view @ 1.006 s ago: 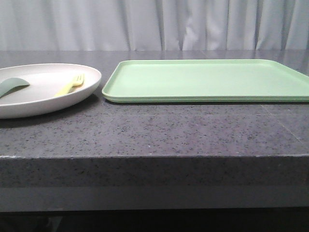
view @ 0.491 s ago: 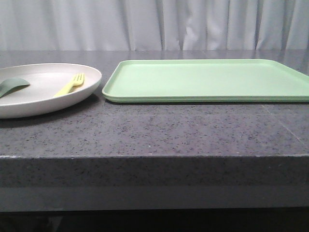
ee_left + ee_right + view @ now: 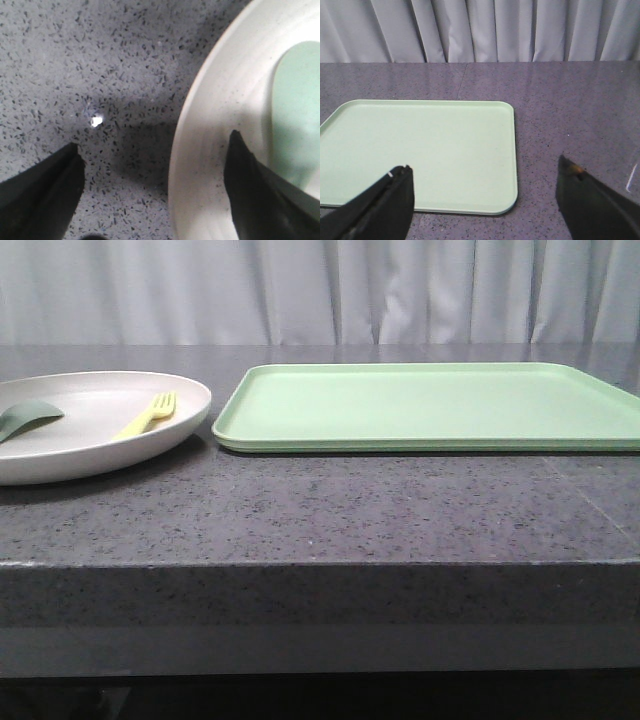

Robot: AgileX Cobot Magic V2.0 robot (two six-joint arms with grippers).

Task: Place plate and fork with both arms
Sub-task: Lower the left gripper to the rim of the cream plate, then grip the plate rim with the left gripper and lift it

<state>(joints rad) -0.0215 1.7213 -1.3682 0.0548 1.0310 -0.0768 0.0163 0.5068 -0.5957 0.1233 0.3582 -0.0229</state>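
Note:
The cream-white plate (image 3: 70,440) sits at the left of the dark stone counter. The pale-yellow fork (image 3: 148,416) lies inside it on the right, tines pointing away. A grey-green spoon-like utensil (image 3: 25,418) lies in its left part. No gripper shows in the front view. In the left wrist view my left gripper (image 3: 152,150) is open, its jaws standing either side of the plate's rim (image 3: 200,165), with the utensil (image 3: 297,120) beyond. In the right wrist view my right gripper (image 3: 482,175) is open and empty above the near right corner of the tray.
A flat light-green tray (image 3: 430,405) lies right of the plate, close to its rim; it also shows in the right wrist view (image 3: 420,150). Speckled counter (image 3: 330,510) runs to the front edge. A pale curtain (image 3: 320,290) hangs behind.
The plate is still in the same place, with the fork and utensil on it.

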